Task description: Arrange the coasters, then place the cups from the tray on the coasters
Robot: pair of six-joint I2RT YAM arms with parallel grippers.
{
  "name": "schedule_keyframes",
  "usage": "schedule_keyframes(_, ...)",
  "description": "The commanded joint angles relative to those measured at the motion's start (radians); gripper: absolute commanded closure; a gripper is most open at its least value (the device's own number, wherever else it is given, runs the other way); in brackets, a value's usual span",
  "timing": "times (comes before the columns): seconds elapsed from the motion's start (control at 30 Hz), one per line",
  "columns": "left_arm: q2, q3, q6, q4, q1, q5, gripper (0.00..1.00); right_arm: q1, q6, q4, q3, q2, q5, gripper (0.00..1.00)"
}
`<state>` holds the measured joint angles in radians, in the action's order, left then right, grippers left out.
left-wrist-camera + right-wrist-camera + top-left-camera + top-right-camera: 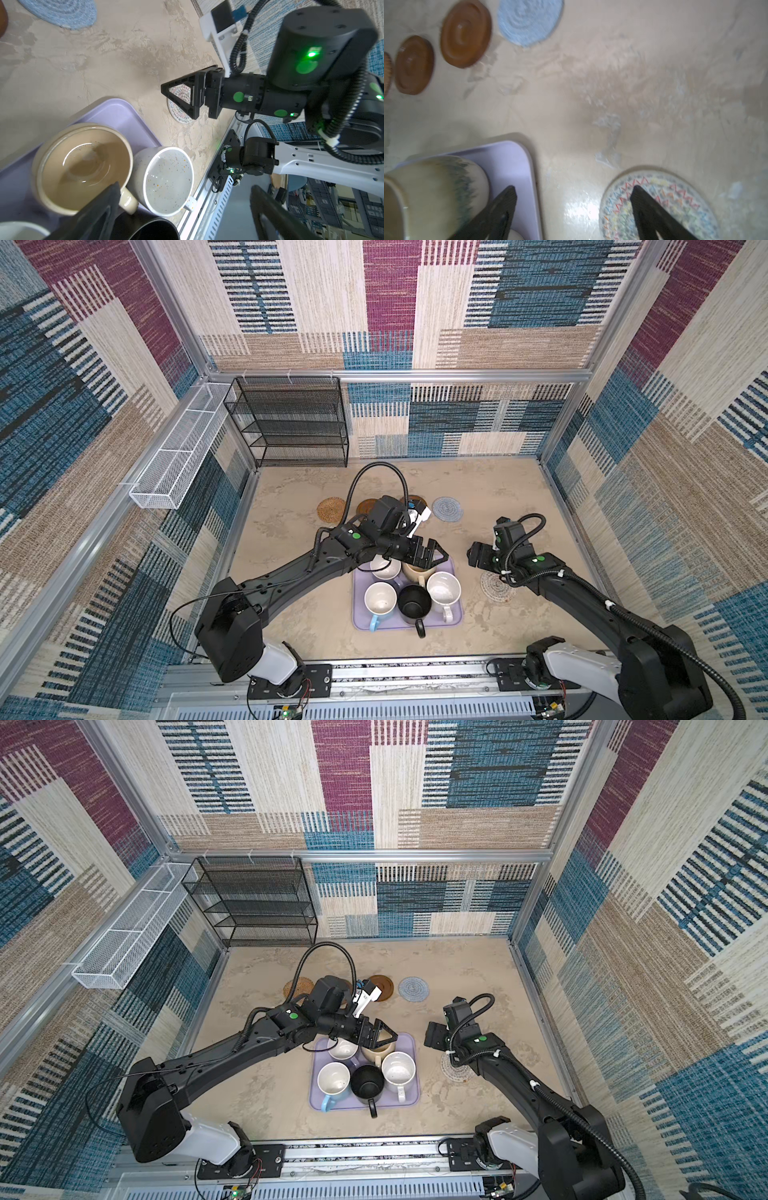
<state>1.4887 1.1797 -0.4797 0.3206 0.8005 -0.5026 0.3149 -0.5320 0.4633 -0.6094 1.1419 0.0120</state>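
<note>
The right gripper (573, 189) holds its jaws well apart with nothing between them. In the right wrist view one finger lies over the whitish coaster (614, 207) at the lower right of the frame and the other over the tray (512, 158) corner at lower left, so the span straddles bare table rather than the disc.

The step in hand looks like the last of the arranging. This coaster lies alone, near the tray's right side in both top views and partly under the right arm. The tan coaster (331, 509), the brown wooden coasters (466, 34) and the grey-blue coaster (447, 509) already form a row across the upper middle of the table.

To do it well, I would shift the gripper sideways until the disc's edge sits between the fingers. Then I would come down at a tilt and pinch the rim (a flat woven disc offers no other hold). It should go down to the right of the grey-blue one, with a gap like the others.

The left gripper (436, 556) also stands wide open and empty, poised above the beige cup (415, 572) at the tray's upper edge. It is best held off until the row is whole. All five cups appear to be on the tray.
</note>
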Motion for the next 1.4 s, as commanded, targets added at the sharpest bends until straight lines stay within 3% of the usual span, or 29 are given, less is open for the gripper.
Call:
schedule_keyframes(0.0, 0.007, -0.004, -0.004, -0.028, 0.01, -0.002, 0.0, 0.003, -0.087, 0.062, 0.021, 0.011, 0.023, 0.19)
schedule_keyframes(0.3, 0.026, 0.016, 0.013, -0.015, 0.011, 0.001, 0.0, 0.011, -0.178, 0.118, 0.048, 0.055, 0.086, 0.58)
schedule_keyframes(0.5, 0.033, 0.023, 0.034, 0.008, 0.009, 0.02, 0.01, 0.01, -0.142, 0.094, 0.033, 0.15, 0.073, 0.73)
schedule_keyframes(0.7, 0.007, 0.026, 0.046, 0.065, -0.007, 0.107, 0.0, 0.0, -0.099, 0.028, 0.023, 0.212, 0.054, 0.74)
schedule_keyframes(1.37, 0.075, 0.065, -0.08, -0.062, -0.081, 0.094, 0.0, -0.137, 0.089, -0.062, -0.303, 0.582, 0.019, 0.74)
